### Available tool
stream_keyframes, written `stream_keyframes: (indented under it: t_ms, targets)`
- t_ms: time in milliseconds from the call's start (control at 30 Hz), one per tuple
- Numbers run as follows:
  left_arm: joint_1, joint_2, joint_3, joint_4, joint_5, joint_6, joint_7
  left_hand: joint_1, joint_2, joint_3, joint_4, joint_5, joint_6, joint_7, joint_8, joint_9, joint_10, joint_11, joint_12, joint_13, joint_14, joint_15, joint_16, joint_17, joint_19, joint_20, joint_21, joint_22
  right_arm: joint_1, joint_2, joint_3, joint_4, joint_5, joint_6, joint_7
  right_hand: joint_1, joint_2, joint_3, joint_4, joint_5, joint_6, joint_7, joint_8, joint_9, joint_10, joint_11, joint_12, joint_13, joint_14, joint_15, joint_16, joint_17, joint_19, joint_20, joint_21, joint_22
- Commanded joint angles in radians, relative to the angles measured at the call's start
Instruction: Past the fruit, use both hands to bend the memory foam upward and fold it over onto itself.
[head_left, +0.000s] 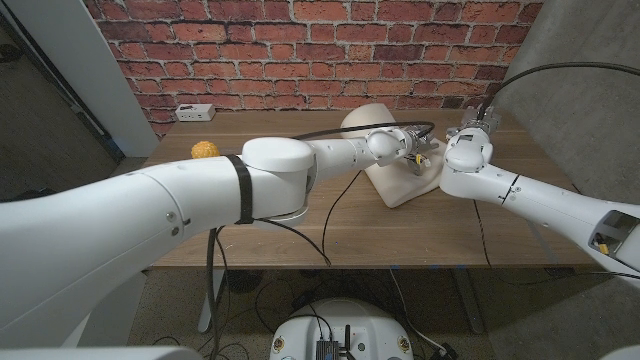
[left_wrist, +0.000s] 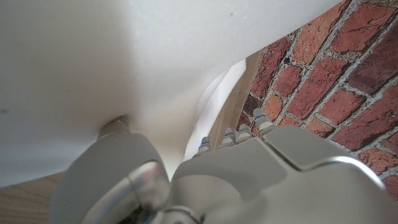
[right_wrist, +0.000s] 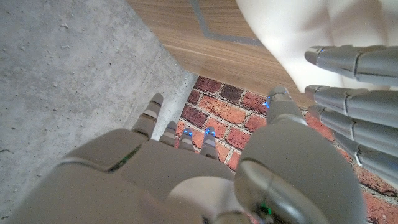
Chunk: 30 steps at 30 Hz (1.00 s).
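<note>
The memory foam (head_left: 400, 180) sits on the wooden worktop (head_left: 420, 235), near the brick wall (head_left: 300, 50). Its long side runs from the wall toward the robot, and its far end curls up. The left hand (head_left: 418, 148) presses on the foam. The right hand (head_left: 470, 128) is just beside it; neither hand grips. A yellow fruit (head_left: 204, 151) lies well apart. No writing can be read.

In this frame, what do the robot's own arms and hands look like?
Both arms are glossy white rounded shells; the left arm wears a black band, with a black cable running alongside. The right arm has a small yellow mark. The hands are grey metal with blue-dotted fingers.
</note>
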<state>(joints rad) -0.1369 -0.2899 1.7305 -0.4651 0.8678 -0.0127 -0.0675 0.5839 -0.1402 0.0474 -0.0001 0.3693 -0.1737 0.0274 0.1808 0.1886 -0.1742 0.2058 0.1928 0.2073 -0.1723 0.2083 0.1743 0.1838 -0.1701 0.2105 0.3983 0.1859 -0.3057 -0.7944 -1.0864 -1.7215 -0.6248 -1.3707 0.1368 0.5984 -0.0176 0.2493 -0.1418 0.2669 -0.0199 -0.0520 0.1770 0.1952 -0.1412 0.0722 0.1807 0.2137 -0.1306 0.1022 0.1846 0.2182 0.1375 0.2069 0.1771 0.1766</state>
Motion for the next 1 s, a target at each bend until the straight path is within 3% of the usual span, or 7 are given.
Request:
stream_keyframes:
  t_ms: [33, 200, 333, 433, 567, 867, 1000]
  targets:
    - [-0.012, -0.001, 0.055, 0.001, 0.000, 0.000, -0.011, 0.015, -0.002, -0.024, -0.019, 0.007, -0.525, 0.007, -0.002, 0.003, -0.459, 0.010, 0.006, 0.004, -0.347, 0.007, 0.005, 0.005, -0.410, 0.007, -0.007, 0.001, 0.191, 0.030, -0.214, 0.136, -0.375, -0.025, 0.741, -0.010, -0.037, -0.029, 0.008, 0.013, -0.063, -0.004, -0.005, 0.002, -0.052, 0.000, 0.000, 0.001, -0.043, 0.000, 0.001, 0.002, -0.046, -0.003, -0.001, 0.002]
    - [-0.022, -0.008, 0.081, 0.001, 0.000, 0.000, -0.020, 0.025, 0.005, -0.026, -0.022, 0.011, -0.524, 0.012, 0.000, 0.003, -0.457, 0.010, 0.009, 0.004, -0.354, 0.006, 0.007, 0.005, -0.416, 0.007, -0.014, 0.001, 0.299, 0.026, -0.336, 0.164, -0.357, -0.011, 0.885, 0.009, -0.045, -0.036, 0.003, 0.023, -0.091, -0.013, 0.000, 0.002, -0.076, -0.005, 0.004, 0.001, -0.053, -0.013, 0.007, 0.001, -0.065, -0.010, 0.003, 0.001]
    - [-0.024, -0.009, 0.085, 0.001, 0.000, 0.000, -0.020, 0.038, 0.019, -0.025, -0.025, 0.017, -0.522, 0.003, 0.002, 0.003, -0.452, 0.009, 0.013, 0.004, -0.360, 0.006, 0.009, 0.005, -0.418, 0.006, -0.021, 0.001, 0.283, 0.017, -0.324, 0.144, -0.327, -0.025, 0.819, 0.031, -0.036, -0.037, 0.003, 0.035, -0.085, -0.007, 0.012, 0.002, -0.049, -0.014, 0.022, 0.000, -0.033, -0.027, 0.021, 0.001, -0.050, -0.020, 0.015, 0.001]
    - [-0.024, -0.010, 0.089, 0.001, 0.000, 0.000, -0.020, 0.042, 0.025, -0.026, -0.025, 0.018, -0.518, 0.003, 0.004, 0.003, -0.448, 0.009, 0.016, 0.004, -0.360, 0.006, 0.010, 0.005, -0.417, 0.006, -0.023, 0.002, 0.158, 0.015, -0.181, 0.102, -0.358, -0.025, 0.659, 0.036, 0.059, -0.032, 0.033, 0.059, 0.123, -0.009, 0.074, 0.001, 0.197, -0.054, 0.100, -0.001, 0.164, -0.101, 0.093, 0.000, 0.111, -0.077, 0.058, 0.000]
    - [-0.025, -0.009, 0.091, 0.001, 0.000, 0.000, -0.020, 0.046, 0.031, -0.027, -0.025, 0.020, -0.515, 0.006, 0.005, 0.003, -0.441, 0.008, 0.019, 0.004, -0.358, 0.007, 0.013, 0.005, -0.413, 0.006, -0.024, 0.003, 0.117, -0.012, -0.115, 0.039, -0.276, -0.009, 0.561, 0.021, 0.073, -0.044, 0.036, 0.053, 0.333, -0.004, 0.115, 0.001, 0.417, -0.072, 0.163, 0.006, 0.393, -0.195, 0.167, 0.012, 0.255, -0.120, 0.086, 0.006]
    - [-0.027, -0.011, 0.096, 0.002, 0.000, 0.000, -0.020, 0.052, 0.040, -0.030, -0.025, 0.023, -0.511, 0.009, 0.007, 0.003, -0.431, 0.009, 0.024, 0.004, -0.351, 0.006, 0.017, 0.005, -0.404, 0.006, -0.025, 0.005, 0.242, -0.040, -0.238, 0.034, -0.152, -0.009, 0.654, 0.050, 0.059, -0.050, 0.011, 0.055, 0.386, -0.008, 0.117, 0.006, 0.473, -0.077, 0.196, 0.021, 0.426, -0.208, 0.177, 0.027, 0.289, -0.174, 0.089, 0.007]
    - [-0.027, -0.011, 0.098, 0.002, 0.000, 0.000, -0.020, 0.054, 0.043, -0.031, -0.025, 0.024, -0.510, 0.011, 0.008, 0.003, -0.428, 0.009, 0.026, 0.004, -0.348, 0.006, 0.018, 0.005, -0.400, 0.006, -0.025, 0.005, 0.344, -0.037, -0.356, 0.064, -0.110, 0.003, 0.759, 0.070, 0.031, -0.081, 0.007, 0.063, 0.280, 0.008, 0.054, 0.014, 0.337, -0.089, 0.164, 0.040, 0.317, -0.175, 0.131, 0.052, 0.218, -0.152, 0.049, 0.008]
